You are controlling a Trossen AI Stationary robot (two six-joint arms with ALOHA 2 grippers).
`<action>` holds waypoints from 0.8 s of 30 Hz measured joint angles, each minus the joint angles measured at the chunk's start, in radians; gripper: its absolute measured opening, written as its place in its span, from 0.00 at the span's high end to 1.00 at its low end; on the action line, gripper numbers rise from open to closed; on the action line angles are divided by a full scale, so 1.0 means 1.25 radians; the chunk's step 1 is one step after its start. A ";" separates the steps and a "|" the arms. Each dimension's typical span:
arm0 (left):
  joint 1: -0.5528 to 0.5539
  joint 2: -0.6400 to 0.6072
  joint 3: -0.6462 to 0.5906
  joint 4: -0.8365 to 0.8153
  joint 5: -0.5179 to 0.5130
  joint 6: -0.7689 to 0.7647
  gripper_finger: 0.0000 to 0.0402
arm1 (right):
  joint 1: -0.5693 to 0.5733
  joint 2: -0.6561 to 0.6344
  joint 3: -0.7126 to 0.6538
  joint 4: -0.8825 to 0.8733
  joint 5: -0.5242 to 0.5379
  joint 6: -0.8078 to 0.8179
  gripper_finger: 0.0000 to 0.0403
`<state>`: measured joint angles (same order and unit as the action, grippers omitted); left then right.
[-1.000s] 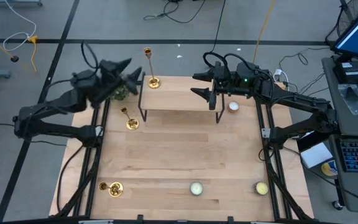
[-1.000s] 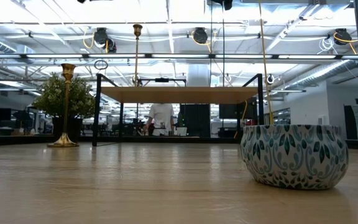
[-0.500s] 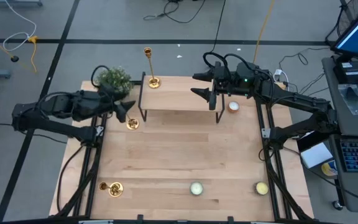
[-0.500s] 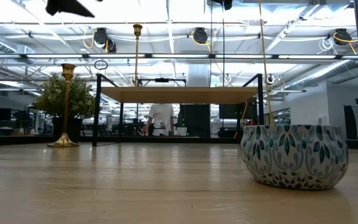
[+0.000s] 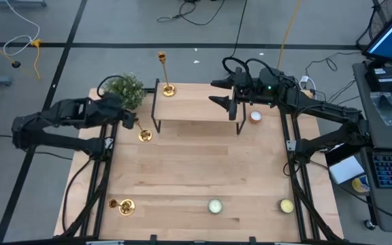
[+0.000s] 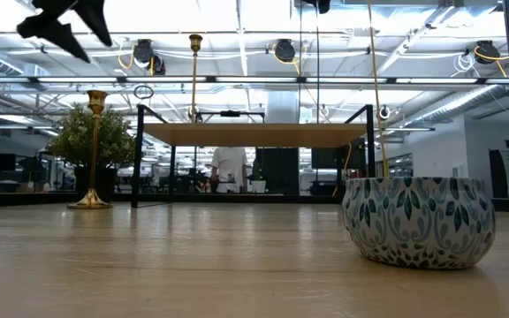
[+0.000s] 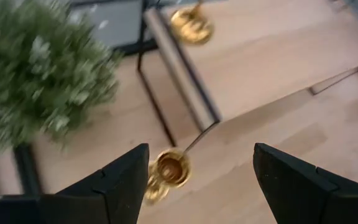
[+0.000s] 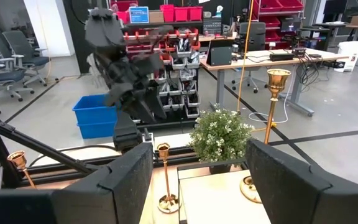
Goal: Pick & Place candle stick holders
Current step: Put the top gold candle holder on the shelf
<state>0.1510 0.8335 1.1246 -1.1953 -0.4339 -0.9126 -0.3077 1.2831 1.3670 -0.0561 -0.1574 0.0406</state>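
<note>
The wooden table (image 5: 196, 177) carried a low black-legged shelf (image 5: 196, 109) at its far edge. On the shelf's left corner stood the tallest candle stick holder (image 5: 167, 87). A green plant (image 5: 125, 88) sat left of the shelf. The left claw (image 5: 129, 120) hung open above the middle candle stick holder (image 5: 143, 134), gripping nothing. The right claw (image 5: 218, 92) hovered open over the shelf's right end. The shortest candle stick holder (image 5: 124, 206) stood at the near left corner, with two tealights (image 5: 214, 205) along the near edge.

Glossy brass-look metal candle stick holders (image 5: 144, 133), matt pale wood table (image 5: 203, 170), glazed patterned ceramic bowl (image 6: 418, 219), matt black plastic fingers (image 7: 120, 180)
</note>
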 joint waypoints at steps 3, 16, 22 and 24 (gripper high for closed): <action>0.042 0.032 0.010 -0.047 0.045 -0.006 0.29 | 0.000 0.000 0.000 0.006 0.000 0.000 0.38; 0.208 0.172 0.052 -0.122 0.171 0.092 0.29 | 0.000 0.000 0.000 0.011 0.000 -0.001 0.38; 0.252 0.209 0.052 -0.136 0.224 0.123 0.29 | 0.000 0.000 0.000 0.011 0.000 -0.007 0.38; 0.260 0.219 0.052 -0.137 0.225 0.135 0.29 | 0.000 0.000 0.000 0.011 0.000 -0.007 0.38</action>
<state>0.4763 1.1072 1.1896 -1.3670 -0.1532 -0.7443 -0.3080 1.2831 1.3670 -0.0418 -0.1577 0.0322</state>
